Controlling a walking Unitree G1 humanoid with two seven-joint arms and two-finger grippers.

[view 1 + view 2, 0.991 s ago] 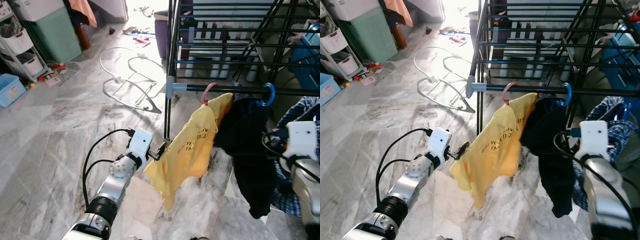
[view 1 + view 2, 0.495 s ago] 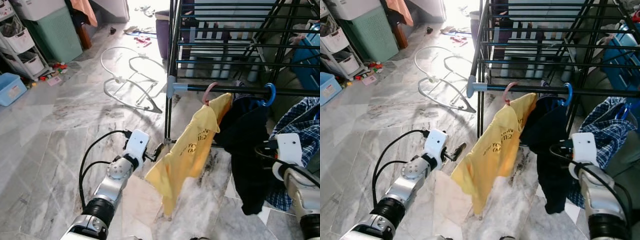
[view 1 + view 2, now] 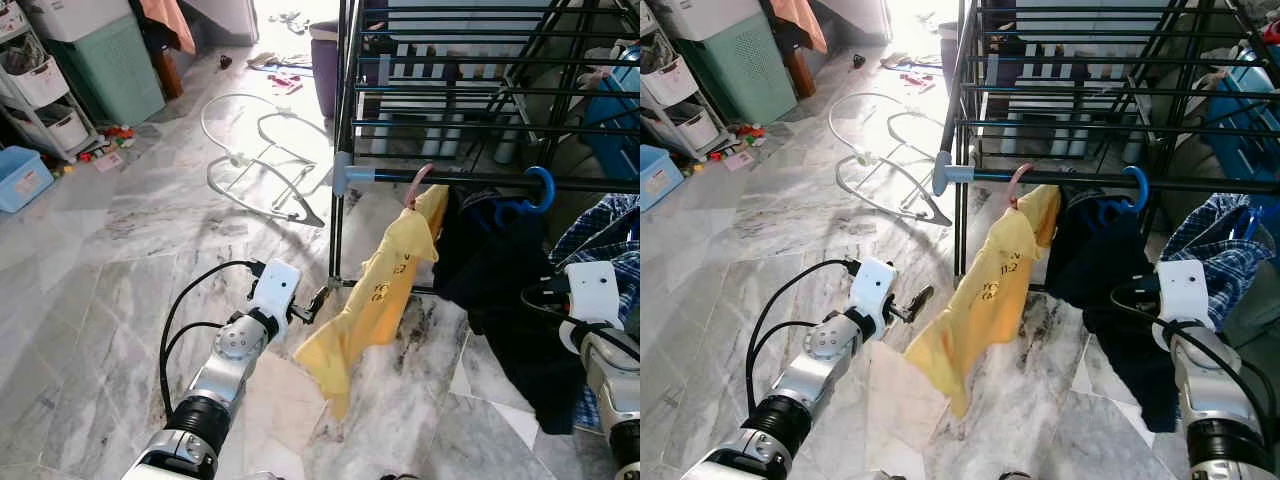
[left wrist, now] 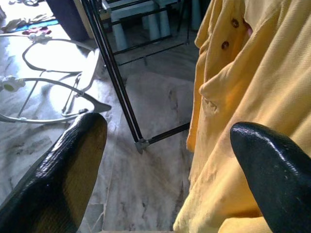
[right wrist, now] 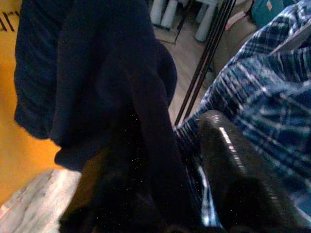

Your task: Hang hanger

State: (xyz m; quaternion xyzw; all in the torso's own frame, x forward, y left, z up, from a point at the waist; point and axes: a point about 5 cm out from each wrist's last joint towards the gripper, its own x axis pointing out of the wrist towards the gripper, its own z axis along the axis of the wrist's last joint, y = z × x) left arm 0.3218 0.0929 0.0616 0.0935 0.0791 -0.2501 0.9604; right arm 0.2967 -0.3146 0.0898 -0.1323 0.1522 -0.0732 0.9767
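The blue hanger (image 3: 538, 187) hooks over the rack's front rail (image 3: 470, 180), at about two o'clock from the middle of the head view, carrying a dark garment (image 3: 500, 270). At its nine o'clock a pink hanger (image 3: 418, 184) holds a yellow shirt (image 3: 385, 290). The right gripper (image 5: 160, 194) sits low against the dark cloth between three and four o'clock; whether its fingers pinch the cloth I cannot tell. The left gripper (image 4: 165, 160) waits at seven o'clock, fingers spread wide with nothing between them, just beside the shirt's hem. To finish well, I judge the hook should seat fully on the rail before the cloth is let go, with any withdrawal slow so the garment does not drag.
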